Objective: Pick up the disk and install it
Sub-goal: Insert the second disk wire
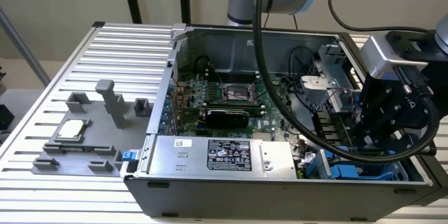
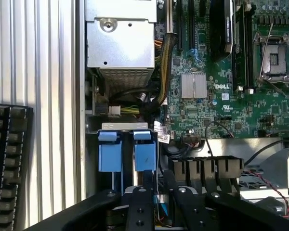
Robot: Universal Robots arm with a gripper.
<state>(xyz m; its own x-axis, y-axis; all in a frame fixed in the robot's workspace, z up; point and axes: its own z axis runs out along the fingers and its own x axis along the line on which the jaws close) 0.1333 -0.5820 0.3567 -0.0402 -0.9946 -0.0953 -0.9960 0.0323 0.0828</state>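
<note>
My gripper reaches down into the open computer case at the exterior view's right, over the drive bays. In the wrist view its two black fingers stand close together on a thin blue-and-metal edge, the disk seen edge-on; most of the disk is hidden behind them. Right beside it, two bright blue carrier fronts sit side by side in the drive cage. In the exterior view blue plastic shows at the case's lower right corner under the gripper.
A grey labelled power-supply box lies along the case's front. The motherboard fills the middle. A thick black cable hangs across the case. A silver CPU chip rests on the grey fixture at the left. A keyboard lies outside the case.
</note>
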